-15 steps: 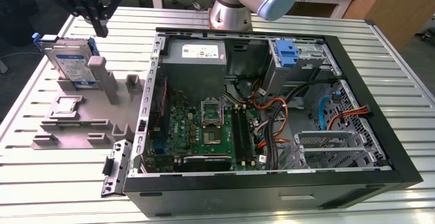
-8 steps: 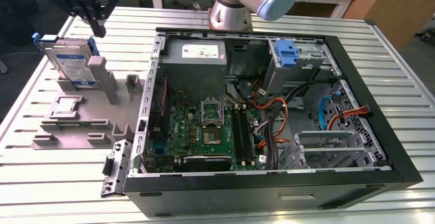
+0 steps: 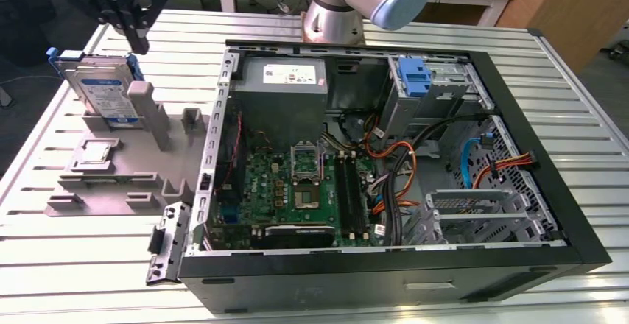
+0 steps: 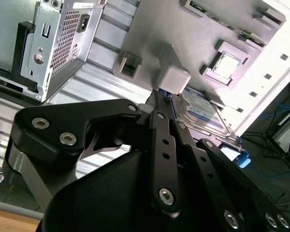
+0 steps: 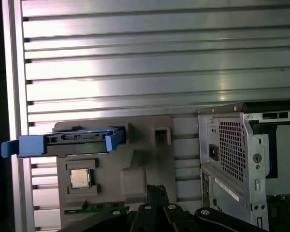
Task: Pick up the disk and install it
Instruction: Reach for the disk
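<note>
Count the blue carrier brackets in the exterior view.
2. One wraps the disk in the grey fixture, at the exterior view's left; the other bracket sits inside the computer case. More may be hidden.

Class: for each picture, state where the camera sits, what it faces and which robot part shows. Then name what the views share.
Exterior view: off the arm, looking down on the computer case and the disk standing in the grey holder; arm and gripper show.
Second wrist view: on the arm, looking along the gripper at the disk.
First wrist view: on the arm, facing the slatted table; gripper shows.
Shared: the disk, in all three.
</note>
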Robot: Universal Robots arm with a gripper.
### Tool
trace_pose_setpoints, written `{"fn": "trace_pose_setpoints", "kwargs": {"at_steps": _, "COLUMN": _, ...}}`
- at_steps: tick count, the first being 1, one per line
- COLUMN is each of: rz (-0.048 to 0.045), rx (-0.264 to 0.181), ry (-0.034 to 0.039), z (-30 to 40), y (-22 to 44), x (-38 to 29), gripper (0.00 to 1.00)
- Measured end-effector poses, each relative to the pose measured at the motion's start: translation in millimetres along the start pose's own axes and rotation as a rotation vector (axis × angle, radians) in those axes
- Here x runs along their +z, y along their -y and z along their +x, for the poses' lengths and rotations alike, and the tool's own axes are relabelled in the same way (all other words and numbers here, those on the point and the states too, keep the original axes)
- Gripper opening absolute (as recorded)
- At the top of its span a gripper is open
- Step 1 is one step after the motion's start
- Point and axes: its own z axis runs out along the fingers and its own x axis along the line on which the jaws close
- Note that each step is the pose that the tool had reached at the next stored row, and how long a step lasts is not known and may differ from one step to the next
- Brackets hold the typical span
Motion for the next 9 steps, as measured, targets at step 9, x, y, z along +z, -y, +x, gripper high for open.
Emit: {"fn": "trace_pose_setpoints", "kwargs": {"at_steps": 9, "rz": 0.0001, "rx": 0.000, "ry": -0.0001, "z": 5.4, "y": -0.7, "x": 0.5, "gripper": 0.10}}
